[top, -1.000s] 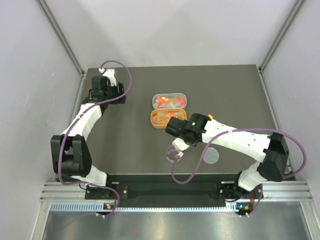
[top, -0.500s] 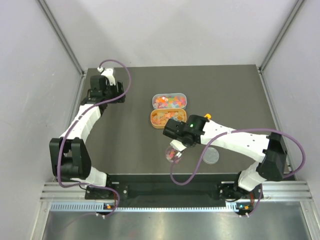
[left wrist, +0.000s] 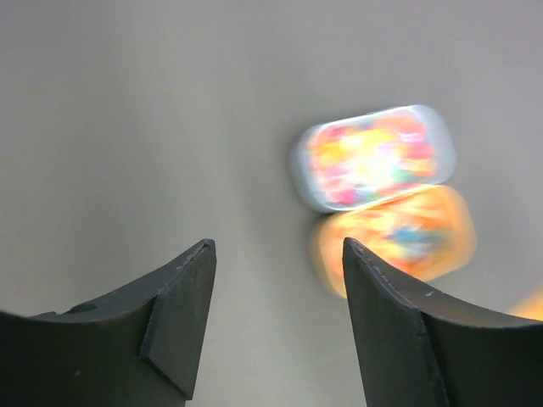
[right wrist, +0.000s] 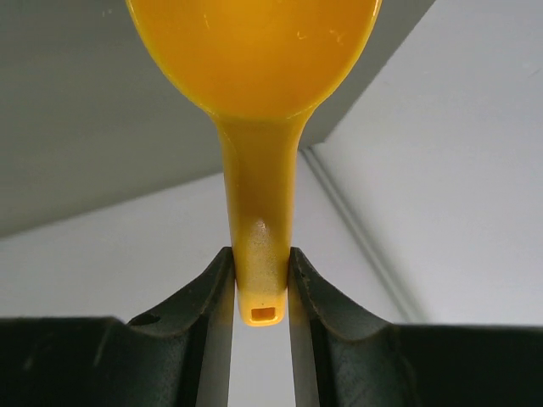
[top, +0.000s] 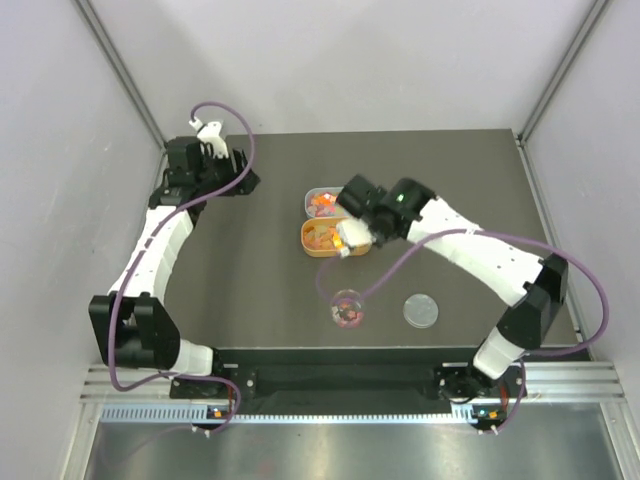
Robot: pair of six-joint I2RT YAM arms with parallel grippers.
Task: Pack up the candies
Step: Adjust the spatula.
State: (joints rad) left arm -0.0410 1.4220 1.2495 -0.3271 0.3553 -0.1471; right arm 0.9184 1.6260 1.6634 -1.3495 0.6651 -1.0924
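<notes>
The right hand, pinching the scoop by its handle, should dig shallow and level through the mid-counter candies; the left hand hangs wide.

No legible text or labels, even where blurred.

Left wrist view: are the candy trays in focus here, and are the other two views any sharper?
Left wrist: the white tray and orange tray smear into glowing blobs, and the candies cannot be told apart, though the left gripper is crisp. Right wrist: the orange scoop in the right gripper is sharp, with a small highlight on its handle. Top external: evenly lit, sharp except for the motion-blurred right arm and gripper, soft shadows.
</notes>
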